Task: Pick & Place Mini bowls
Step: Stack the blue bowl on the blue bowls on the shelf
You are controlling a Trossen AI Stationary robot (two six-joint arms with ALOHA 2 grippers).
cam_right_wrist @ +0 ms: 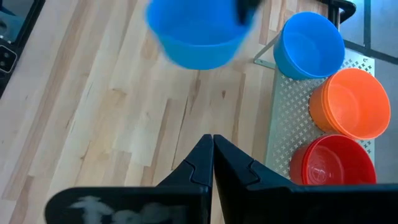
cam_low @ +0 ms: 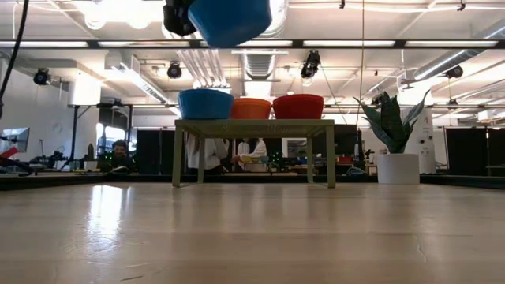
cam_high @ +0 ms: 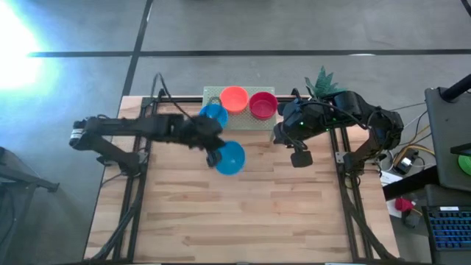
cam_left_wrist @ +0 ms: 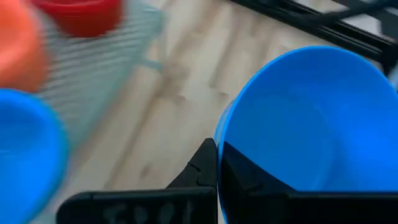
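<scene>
On my overhead feed the left arm reaches in from the left edge of the table, and its left gripper (cam_high: 215,156) is clamped on the rim of a blue bowl (cam_high: 230,157), holding it up in the air above the wooden tabletop (cam_high: 243,213); my table-level camera shows that bowl (cam_low: 230,20) hanging high, well clear of the surface. In the left wrist feed I can see one dark finger (cam_left_wrist: 200,171) outside the bowl wall and the blue rim pinched against it. Just behind the lifted bowl sits a small perforated stand (cam_high: 261,122) at the far edge of the table, and on it three bowls stand in a row: a second blue bowl (cam_high: 213,114) on the left end, an orange bowl (cam_high: 234,98) in the middle, and a red bowl (cam_high: 263,105) on the right end. Farther right, the right gripper (cam_high: 298,157) hangs over the table beside the stand with its fingers pressed together and nothing between them. A potted plant (cam_high: 324,79) stands behind the right arm.
</scene>
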